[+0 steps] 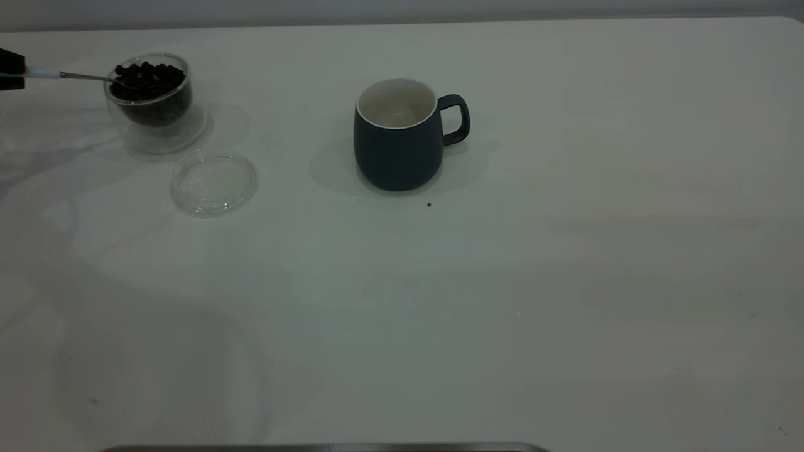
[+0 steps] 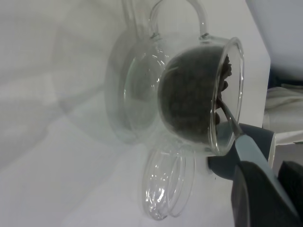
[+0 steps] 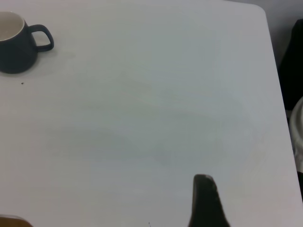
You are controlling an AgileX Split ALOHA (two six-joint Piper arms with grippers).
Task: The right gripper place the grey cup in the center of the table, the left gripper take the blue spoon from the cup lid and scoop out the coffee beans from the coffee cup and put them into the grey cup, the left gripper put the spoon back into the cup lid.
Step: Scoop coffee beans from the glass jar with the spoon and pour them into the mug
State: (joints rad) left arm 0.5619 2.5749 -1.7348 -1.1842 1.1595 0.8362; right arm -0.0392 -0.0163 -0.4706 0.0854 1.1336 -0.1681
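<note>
The grey cup (image 1: pixel 396 135) stands upright near the table's middle, handle to the right, its inside white and bare; it also shows in the right wrist view (image 3: pixel 16 47). The clear coffee cup (image 1: pixel 151 94) stands at the far left, full of coffee beans (image 1: pixel 147 78). The cup lid (image 1: pixel 215 183) lies flat just in front of it, with nothing on it. My left gripper (image 1: pixel 9 69) at the left edge is shut on the blue spoon (image 1: pixel 44 73), whose metal bowl is down among the beans. The left wrist view shows the handle (image 2: pixel 251 151) between my fingers (image 2: pixel 255 198), reaching into the cup (image 2: pixel 189 94).
A small dark speck (image 1: pixel 429 204) lies on the table (image 1: pixel 565 282) just in front of the grey cup. My right gripper (image 3: pixel 206 208) hangs over bare table at the right side, far from the grey cup and outside the exterior view.
</note>
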